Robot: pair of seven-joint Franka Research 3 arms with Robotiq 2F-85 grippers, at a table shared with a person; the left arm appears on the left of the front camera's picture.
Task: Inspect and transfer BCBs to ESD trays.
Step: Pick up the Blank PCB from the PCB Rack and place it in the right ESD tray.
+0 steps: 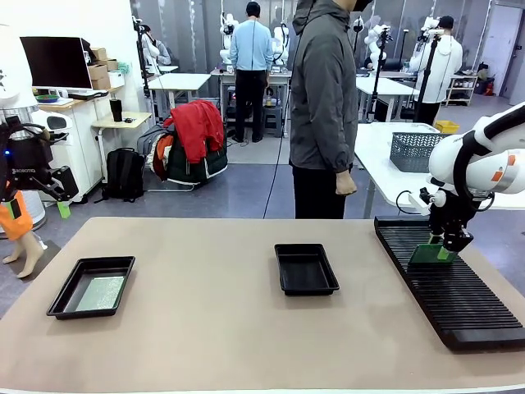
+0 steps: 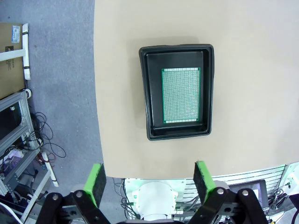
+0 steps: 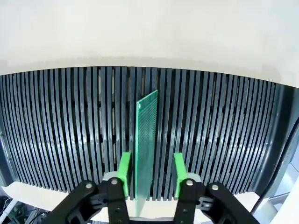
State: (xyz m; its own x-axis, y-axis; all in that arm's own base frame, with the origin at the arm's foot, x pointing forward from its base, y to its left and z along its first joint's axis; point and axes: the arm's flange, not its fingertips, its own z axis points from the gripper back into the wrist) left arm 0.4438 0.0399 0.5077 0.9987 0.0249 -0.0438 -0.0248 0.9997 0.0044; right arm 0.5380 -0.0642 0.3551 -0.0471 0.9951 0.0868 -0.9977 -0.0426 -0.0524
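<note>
One green BCB (image 1: 100, 293) lies flat in the black ESD tray (image 1: 59, 305) at the table's left. The same BCB (image 2: 181, 95) and tray (image 2: 145, 93) sit below my left gripper (image 2: 149, 182), which hangs open off the table's left edge (image 1: 57, 201). A second ESD tray (image 1: 283, 279) in the middle of the table holds nothing. Another BCB (image 3: 145, 140) stands on edge in the slotted rack (image 3: 70, 116). My right gripper (image 3: 152, 172) straddles this BCB (image 1: 431, 254), and a gap shows beside each green pad (image 3: 124, 168).
The long black ribbed rack (image 1: 459, 295) fills the table's right side. A person in a grey jacket (image 1: 324, 107) stands at the far edge, hands down. A grey mesh basket (image 1: 414, 152) sits on a white table behind.
</note>
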